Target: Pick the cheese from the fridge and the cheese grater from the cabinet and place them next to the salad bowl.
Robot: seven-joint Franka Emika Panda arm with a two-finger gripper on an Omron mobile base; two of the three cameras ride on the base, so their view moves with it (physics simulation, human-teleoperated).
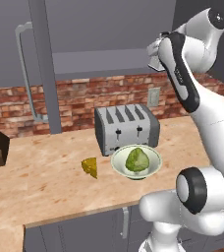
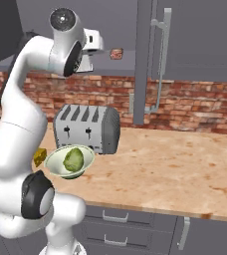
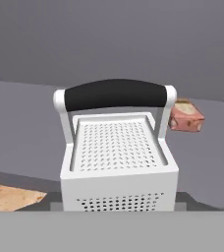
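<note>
1 cheese grater (image 3: 118, 152) close before the hand camera, black-gripped loop handle up, in the gripper off the front of the grey shelf of the open cabinet (image 3: 30, 142); 1 small pinkish box (image 3: 185, 116) behind it. Gripper fingers open or closed on the grater: cannot tell. On the counter (image 1: 40, 182): 1 cheese (image 1: 90, 166) wedge just beside 1 salad bowl (image 1: 136, 161), 1 four-slot toaster (image 1: 126, 127) behind.

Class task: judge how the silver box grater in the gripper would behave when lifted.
The silver perforated metal box grater with a black loop handle looks rigid, so probably won't flex. Its flat, wide base suggests it stands steadily. Perforated tapered faces may slip; the handle seems the safer hold.
</note>
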